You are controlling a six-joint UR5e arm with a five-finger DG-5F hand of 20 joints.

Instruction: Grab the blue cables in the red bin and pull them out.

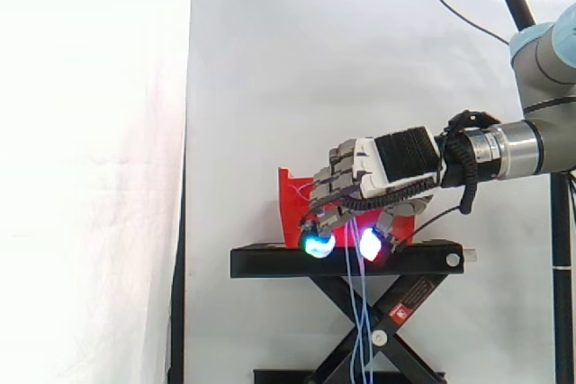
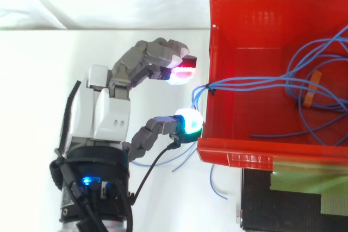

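**At the Bin Wall: Hand Pose and Cable Status**

In front of the white curtain, the arm reached in level from the right of the side view. It carried the hand just above the black stand and in front of the red bin. The hand lay horizontal, back upward, its fingers bent down toward the stand top.

The side view showed the blue cables hanging straight down below the hand, past the stand's crossed legs. The top view showed what the side view hid. There the hand lay outside the bin, close to one wall. The cables ran as a bundle from loose loops inside the bin, over that wall, and down beside the hand. An orange piece lay among the loops (what it was could not be told).

The hand was nearly fully open, its fingers bent. The cables passed between its fingertips, but it did not clamp them.
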